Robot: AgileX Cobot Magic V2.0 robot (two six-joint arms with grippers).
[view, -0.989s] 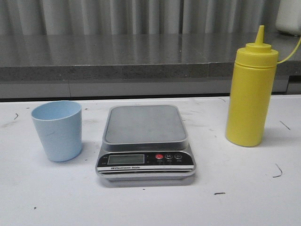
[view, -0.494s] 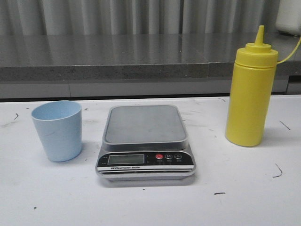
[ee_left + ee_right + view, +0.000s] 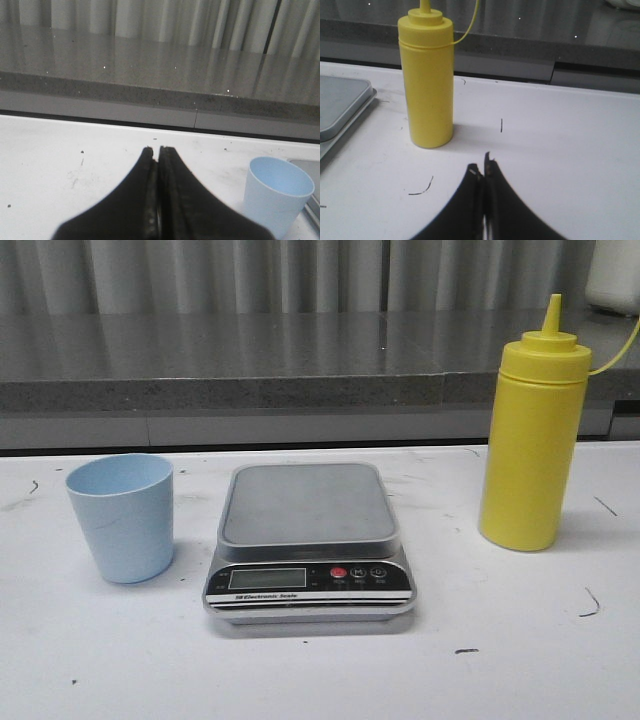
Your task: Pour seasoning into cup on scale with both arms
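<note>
The light-blue cup (image 3: 122, 516) stands upright on the white table, left of the scale (image 3: 308, 540), whose platform is bare. The yellow seasoning bottle (image 3: 533, 435) stands upright to the scale's right. Neither gripper shows in the front view. In the left wrist view my left gripper (image 3: 156, 149) is shut and empty, with the cup (image 3: 276, 194) off to one side, apart from it. In the right wrist view my right gripper (image 3: 482, 165) is shut and empty, short of the bottle (image 3: 427, 80), with a corner of the scale (image 3: 342, 107) at the frame's edge.
A grey stone ledge (image 3: 300, 370) runs along the back of the table in front of a ribbed wall. A thin yellow tether runs from the bottle's top. Small dark marks dot the table (image 3: 530, 660).
</note>
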